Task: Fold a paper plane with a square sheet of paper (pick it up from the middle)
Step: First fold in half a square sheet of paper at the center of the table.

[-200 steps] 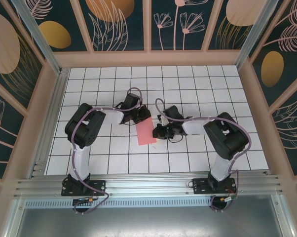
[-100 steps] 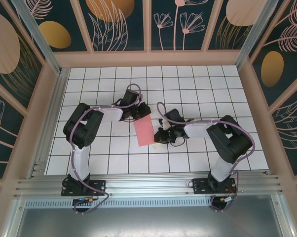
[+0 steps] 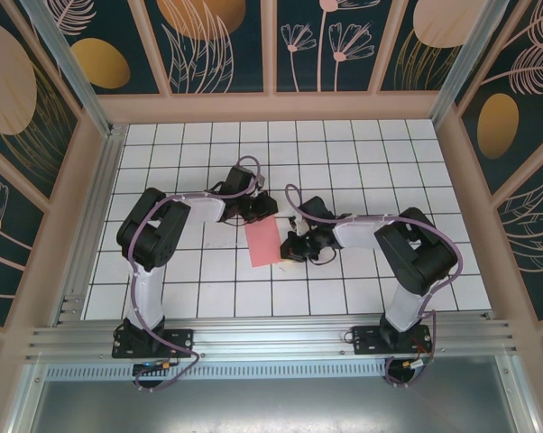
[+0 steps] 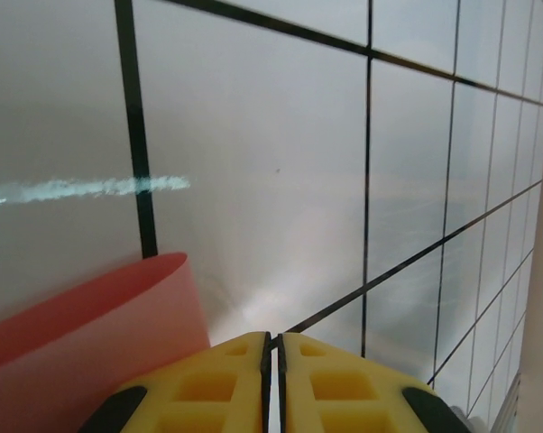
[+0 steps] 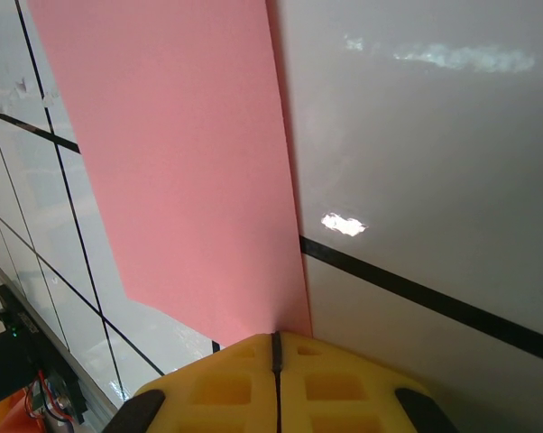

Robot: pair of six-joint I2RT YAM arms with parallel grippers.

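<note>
Two grippers sit close around the pink sheet (image 3: 264, 244), which lies near the middle of the gridded table (image 3: 344, 153). From overhead you see the sheet as a narrow rectangle. Its long sides run roughly from 12 to 6 o'clock and lean a little towards 11 o'clock.

Your left gripper (image 3: 265, 209) is at the sheet's 12 o'clock end, just beside its far short edge. In the left wrist view the yellow fingers (image 4: 217, 379) stand barely ajar: a thin bright slit runs between them and nothing is in it. There the sheet (image 4: 73, 361) lies at about 8 o'clock from the fingertips. Its nearest edge curls up off the table in a soft roll. It is close to the left finger, and you cannot tell from this angle whether they touch.

Your right gripper (image 3: 289, 249) is at the sheet's 4 o'clock side, against the lower part of its long right edge. In the right wrist view its fingers (image 5: 217, 388) are pressed together, with only a dark seam between them. The sheet (image 5: 181, 180) lies flat there and stretches away towards 11 o'clock. Its near corner runs right up to the fingertips. Whether that corner is pinched or only touching, you cannot tell.
</note>
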